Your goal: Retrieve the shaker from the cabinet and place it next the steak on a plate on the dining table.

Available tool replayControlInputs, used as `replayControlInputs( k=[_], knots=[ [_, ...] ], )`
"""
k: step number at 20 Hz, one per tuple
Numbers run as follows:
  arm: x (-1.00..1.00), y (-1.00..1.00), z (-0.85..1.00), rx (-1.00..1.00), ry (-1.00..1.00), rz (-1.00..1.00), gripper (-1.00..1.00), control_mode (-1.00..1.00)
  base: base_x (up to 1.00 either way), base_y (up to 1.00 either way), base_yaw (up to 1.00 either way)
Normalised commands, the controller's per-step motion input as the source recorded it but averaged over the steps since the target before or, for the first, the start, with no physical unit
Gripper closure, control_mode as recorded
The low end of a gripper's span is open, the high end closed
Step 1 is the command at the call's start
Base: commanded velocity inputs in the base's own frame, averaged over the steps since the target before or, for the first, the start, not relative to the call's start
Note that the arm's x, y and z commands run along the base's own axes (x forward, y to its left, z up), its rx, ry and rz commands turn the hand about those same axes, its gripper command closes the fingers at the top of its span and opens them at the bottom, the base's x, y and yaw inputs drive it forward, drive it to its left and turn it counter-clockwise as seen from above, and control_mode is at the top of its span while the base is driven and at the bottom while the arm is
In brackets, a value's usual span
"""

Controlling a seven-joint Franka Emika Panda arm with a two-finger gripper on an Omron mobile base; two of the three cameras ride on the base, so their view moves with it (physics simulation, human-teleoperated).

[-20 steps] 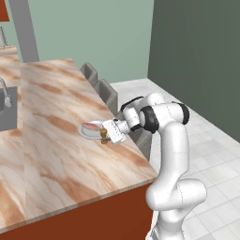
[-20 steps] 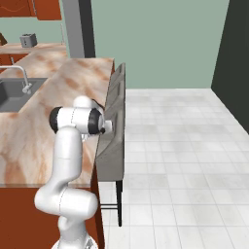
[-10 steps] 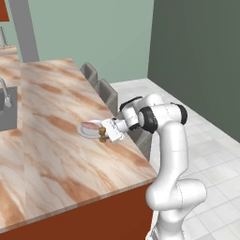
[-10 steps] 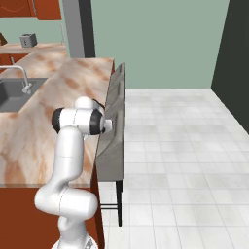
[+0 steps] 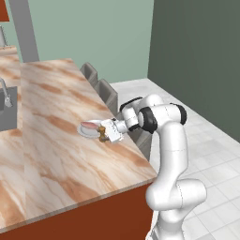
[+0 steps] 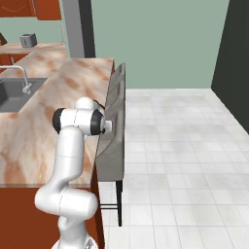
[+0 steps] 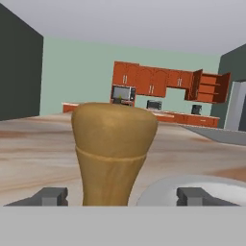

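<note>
The shaker (image 7: 114, 151) stands upright on the dining table (image 5: 56, 140), just beside the plate (image 5: 87, 132) at its 4 o'clock, where the steak (image 5: 90, 125) lies. The gripper (image 7: 121, 194) sits around the shaker with fingers (image 7: 50, 194) spread apart from its sides, released; half a second ago they were closed on it. Grey chairs (image 5: 108, 95) line the table's edge at 1 o'clock; an open cabinet (image 7: 210, 87) shows far off

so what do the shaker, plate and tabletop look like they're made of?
Shaker: wood by its tan-brown colour, smooth matte, faint turned ridge at the waist. Plate: plain light grey, probably ceramic, could be plastic. Tabletop: beige with brown veins, marble-like stone or laminate; the render leaves it open.
</note>
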Motion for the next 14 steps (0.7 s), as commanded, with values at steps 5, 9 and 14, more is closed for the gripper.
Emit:
replayControlInputs(
  k=[5, 9, 14],
  knots=[
    [0.0, -0.03, 0.0, 0.0, -0.01, 0.0, -1.0, -1.0, 0.0, 0.0, 0.0],
    [0.04, -0.1, 0.0, 0.0, 0.0, 0.0, -1.0, -1.0, 0.0, 0.0, 0.0],
    [0.23, -0.24, 0.0, 0.01, 0.0, 0.0, -1.0, -1.0, 0.0, 0.0, 0.0]
  ],
)
